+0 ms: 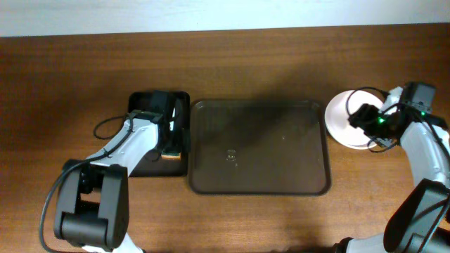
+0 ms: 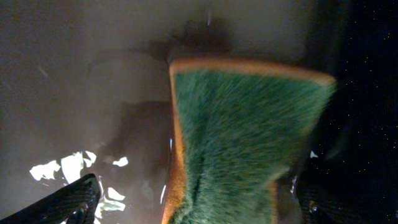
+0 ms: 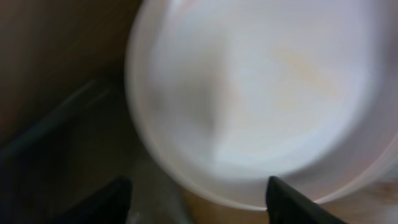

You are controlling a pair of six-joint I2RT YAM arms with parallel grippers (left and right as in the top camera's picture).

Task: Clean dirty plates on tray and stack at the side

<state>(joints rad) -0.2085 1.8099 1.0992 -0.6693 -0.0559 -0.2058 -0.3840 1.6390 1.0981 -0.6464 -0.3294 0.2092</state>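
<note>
The brown tray (image 1: 211, 176) lies in the middle of the table with nothing on it. A white plate (image 1: 340, 116) sits on the table just past its right edge; how many plates lie there cannot be told. My right gripper (image 1: 367, 121) hovers over that plate's right half. In the right wrist view the plate (image 3: 261, 99) is blurred, and the gripper (image 3: 199, 202) is open, its fingers astride the near rim. My left gripper (image 1: 171, 137) is over the small black tray. It stands open (image 2: 196, 202) around a green sponge (image 2: 242, 143), the left finger (image 2: 68, 202) well off it.
The narrow black tray (image 1: 140, 165) lies against the brown tray's left side and holds the sponge (image 1: 171, 154). A black cable (image 1: 105, 126) loops beside the left arm. The table's far edge (image 1: 225, 29) meets a pale wall at the top.
</note>
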